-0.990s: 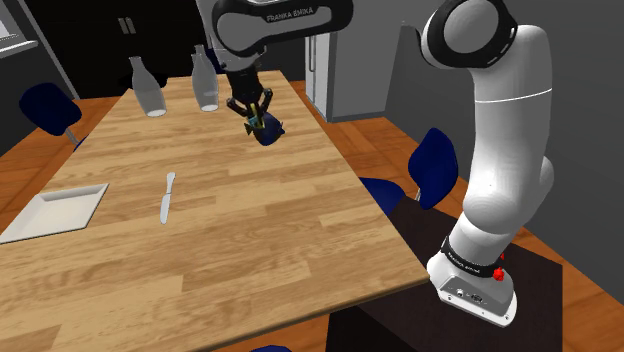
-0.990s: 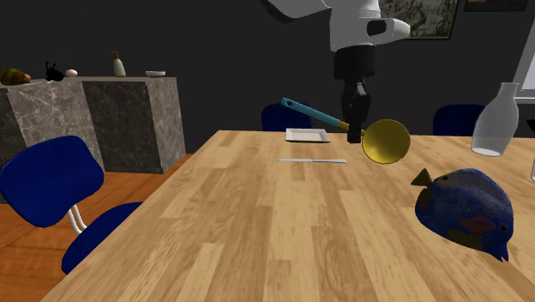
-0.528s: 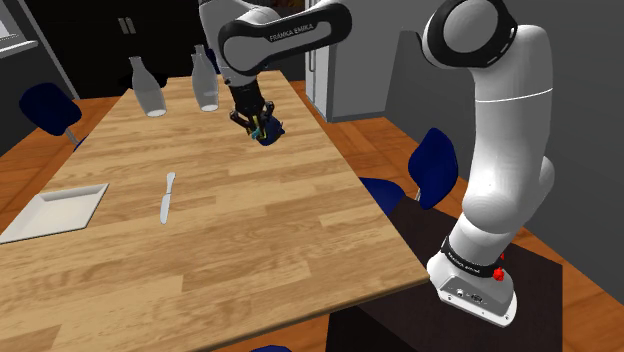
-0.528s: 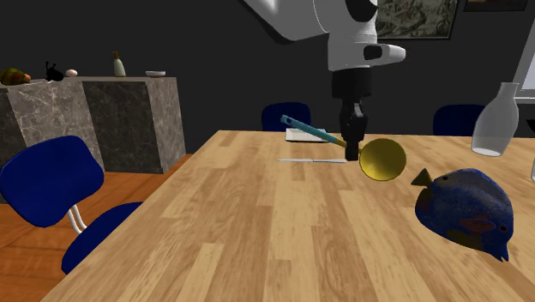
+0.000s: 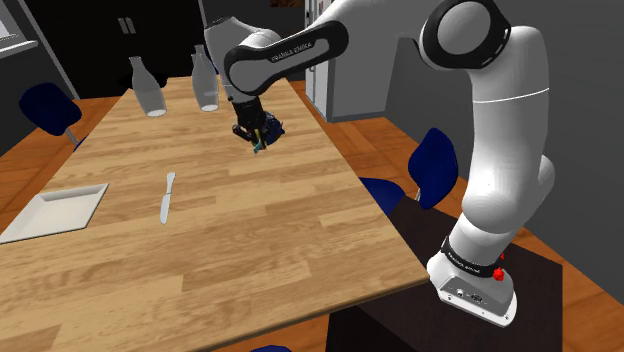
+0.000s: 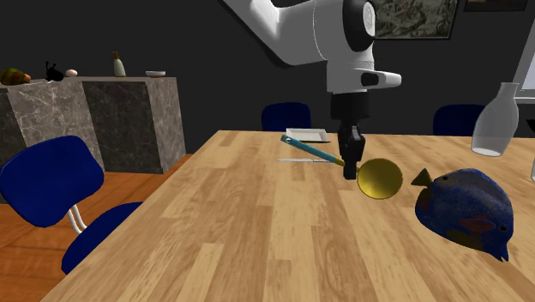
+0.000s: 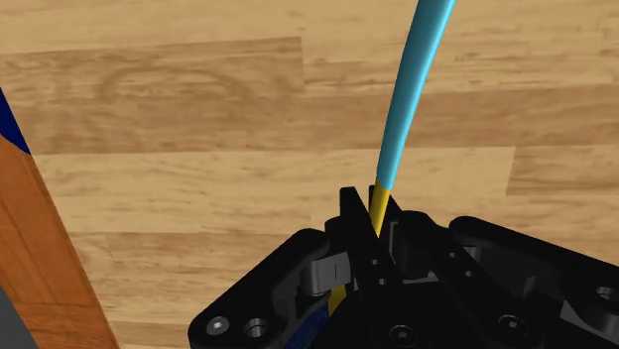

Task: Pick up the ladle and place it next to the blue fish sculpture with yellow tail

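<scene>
Wooden table (image 6: 257, 232), open planks all round, fingers (image 6: 351, 150) clamped on ladle (image 6: 380, 178), just beside blue fish sculpture (image 6: 463, 210)

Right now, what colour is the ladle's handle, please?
The ladle's handle is light blue; wrist view shows it best.

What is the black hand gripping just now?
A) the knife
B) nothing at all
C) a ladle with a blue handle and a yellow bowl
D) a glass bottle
C: the hand is shut on the ladle, its yellow bowl close to the blue fish, while the knife lies on the table.
</scene>
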Action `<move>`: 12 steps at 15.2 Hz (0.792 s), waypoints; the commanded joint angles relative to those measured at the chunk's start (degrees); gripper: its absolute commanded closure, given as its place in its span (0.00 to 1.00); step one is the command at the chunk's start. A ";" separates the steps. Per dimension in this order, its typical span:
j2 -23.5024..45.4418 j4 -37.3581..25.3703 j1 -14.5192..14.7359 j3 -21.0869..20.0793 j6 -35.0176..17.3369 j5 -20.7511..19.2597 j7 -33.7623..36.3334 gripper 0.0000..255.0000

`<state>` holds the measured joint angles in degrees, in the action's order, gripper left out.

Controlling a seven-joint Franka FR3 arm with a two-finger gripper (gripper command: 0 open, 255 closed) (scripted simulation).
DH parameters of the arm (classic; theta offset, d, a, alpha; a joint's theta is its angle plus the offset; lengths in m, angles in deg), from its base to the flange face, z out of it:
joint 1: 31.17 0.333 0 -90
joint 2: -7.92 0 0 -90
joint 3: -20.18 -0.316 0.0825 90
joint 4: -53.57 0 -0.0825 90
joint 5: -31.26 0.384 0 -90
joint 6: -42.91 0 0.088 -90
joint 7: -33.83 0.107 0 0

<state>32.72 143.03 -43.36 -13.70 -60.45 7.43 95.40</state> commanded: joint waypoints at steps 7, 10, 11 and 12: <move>1.93 3.49 0.13 0.67 -4.92 -1.50 1.71 1.00; 2.80 4.59 0.23 1.00 -6.69 -2.17 2.36 1.00; 3.11 4.93 0.28 1.12 -7.27 -2.40 2.58 1.00; 3.44 5.25 0.32 1.24 -7.84 -2.65 2.80 1.00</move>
<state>35.58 148.09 -43.04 -12.74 -67.70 5.14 98.02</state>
